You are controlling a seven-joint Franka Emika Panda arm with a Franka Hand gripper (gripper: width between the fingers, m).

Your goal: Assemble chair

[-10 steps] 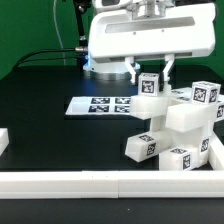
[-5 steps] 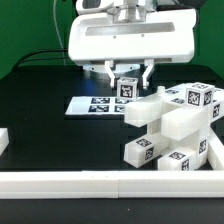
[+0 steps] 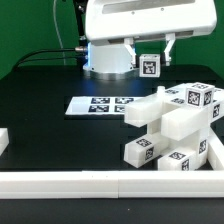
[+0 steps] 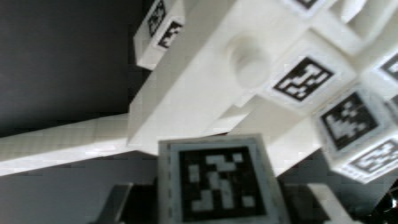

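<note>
Above the stacked chair pieces (image 3: 175,125), my tool (image 3: 149,62) hangs in the air with its jaws partly closed on a small square block (image 3: 148,66), tag face outward; the wrist view shows that block (image 4: 221,178) gripped between the two fingers, the pile just beneath. I judge this the carry step: one block is lifted clear and needs a seat on the partly built chair, which sits on the black tabletop (image 3: 50,130) toward the exterior view's right, near the white rail (image 3: 70,180). Next I'd want it lined up squarely before lowering. Everything looks like hard, smooth, matte white plastic, blocky and sharp-edged, with flat printed tags.
</note>
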